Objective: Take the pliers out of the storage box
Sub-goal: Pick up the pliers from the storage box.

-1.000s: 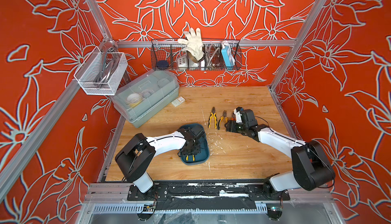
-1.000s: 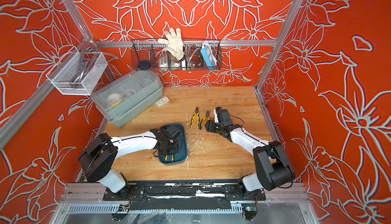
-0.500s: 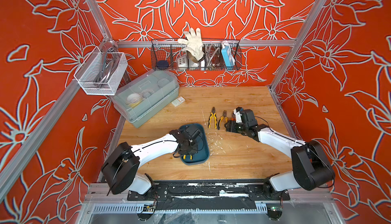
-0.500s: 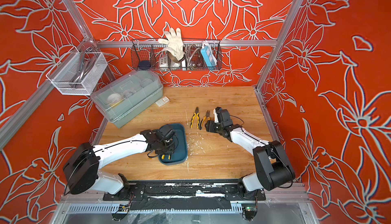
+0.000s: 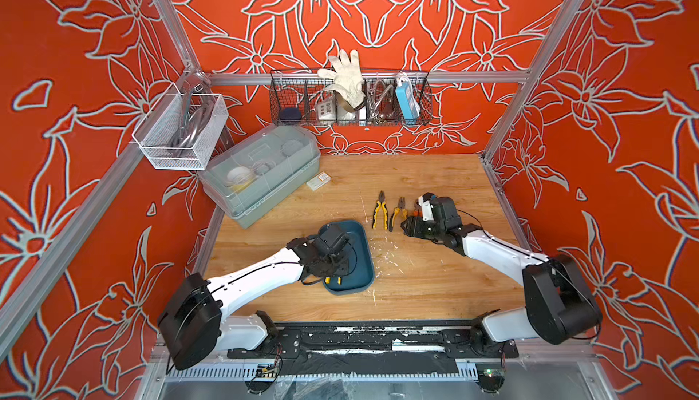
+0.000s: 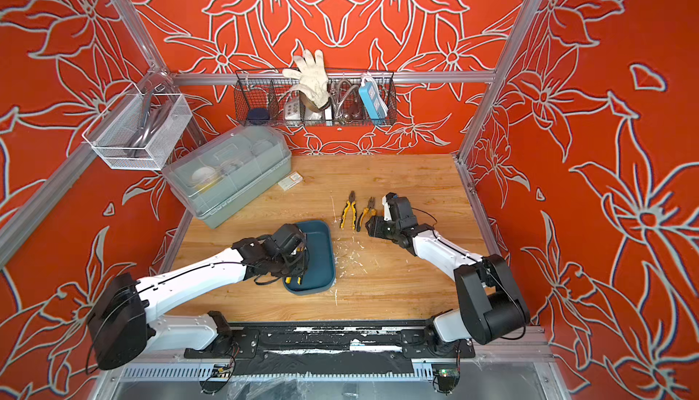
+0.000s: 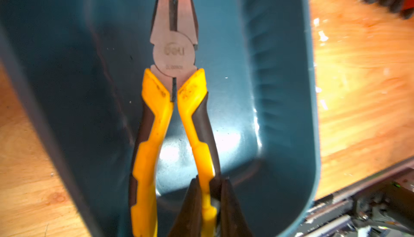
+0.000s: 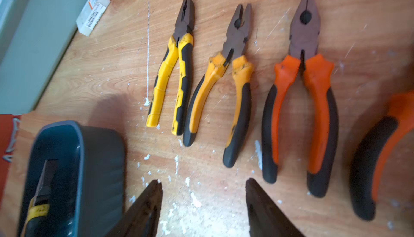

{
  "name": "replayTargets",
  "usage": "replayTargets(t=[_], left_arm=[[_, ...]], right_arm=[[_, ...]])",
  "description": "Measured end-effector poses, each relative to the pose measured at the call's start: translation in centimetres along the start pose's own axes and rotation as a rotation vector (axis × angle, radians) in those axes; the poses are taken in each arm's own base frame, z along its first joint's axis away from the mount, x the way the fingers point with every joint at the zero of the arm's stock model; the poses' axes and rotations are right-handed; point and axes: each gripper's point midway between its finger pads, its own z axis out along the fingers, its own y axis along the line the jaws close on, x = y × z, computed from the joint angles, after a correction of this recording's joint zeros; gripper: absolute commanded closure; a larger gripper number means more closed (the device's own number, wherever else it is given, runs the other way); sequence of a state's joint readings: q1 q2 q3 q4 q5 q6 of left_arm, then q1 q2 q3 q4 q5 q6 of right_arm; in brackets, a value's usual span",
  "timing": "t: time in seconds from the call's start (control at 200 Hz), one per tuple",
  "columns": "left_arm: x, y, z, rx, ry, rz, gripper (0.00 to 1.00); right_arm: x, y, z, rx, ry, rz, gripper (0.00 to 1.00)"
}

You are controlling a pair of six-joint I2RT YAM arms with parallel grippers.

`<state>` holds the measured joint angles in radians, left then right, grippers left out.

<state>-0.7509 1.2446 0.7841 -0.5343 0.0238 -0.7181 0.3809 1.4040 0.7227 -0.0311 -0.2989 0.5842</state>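
Standing by the wooden table (image 5: 435, 175), I see the lidded bin (image 5: 261, 171) at the far left against the wall. The dark blue tray (image 5: 365, 262) sits nearer the front, left of centre. The left gripper (image 5: 334, 265) reaches down into the tray. Its wrist view shows the two dark fingers (image 7: 192, 202) clenched on one handle of the yellow pliers (image 7: 173, 52), close to the handle's end. That tool lies lengthwise inside the tray's walls; whether it rests on the floor of the tray I cannot tell. The right gripper (image 8: 204, 181) sits low over bare wood just right of the tray. Its jaws are parted wide with nothing between them but white flecks on the boards. Just past its fingertips four more tools lie side by side on the table, noses toward the back wall, none touched: a second yellow pair (image 8: 177, 67), an amber pair (image 8: 233, 79), an orange pair (image 8: 302, 79) and another orange handle (image 8: 380, 146) cut off at the picture's edge. A small white carton (image 5: 318, 180) lies beside the bin.
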Motion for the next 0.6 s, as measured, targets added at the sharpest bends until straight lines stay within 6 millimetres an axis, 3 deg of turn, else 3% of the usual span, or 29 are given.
replayTargets(t=[0.1, 0.285, 0.46, 0.6], left_arm=[[-0.1, -0.1, -1.0, 0.039, -0.041, 0.002, 1.00], [-0.6, -0.6, -2.4, 0.106, -0.112, 0.005, 1.00], [-0.7, -0.9, -2.6, 0.157, -0.153, 0.008, 1.00], [-0.7, -1.6, -2.6, 0.204, -0.160, 0.024, 1.00]], right_arm=[[0.6, 2.0, -0.8, -0.079, 0.001, 0.042, 0.38], [3.6, 7.0, -2.6, -0.239, 0.044, 0.089, 0.38], [4.2, 11.4, -5.2, -0.368, 0.023, 0.107, 0.35], [5.4, 13.9, -5.1, -0.421, 0.074, 0.100, 0.32]])
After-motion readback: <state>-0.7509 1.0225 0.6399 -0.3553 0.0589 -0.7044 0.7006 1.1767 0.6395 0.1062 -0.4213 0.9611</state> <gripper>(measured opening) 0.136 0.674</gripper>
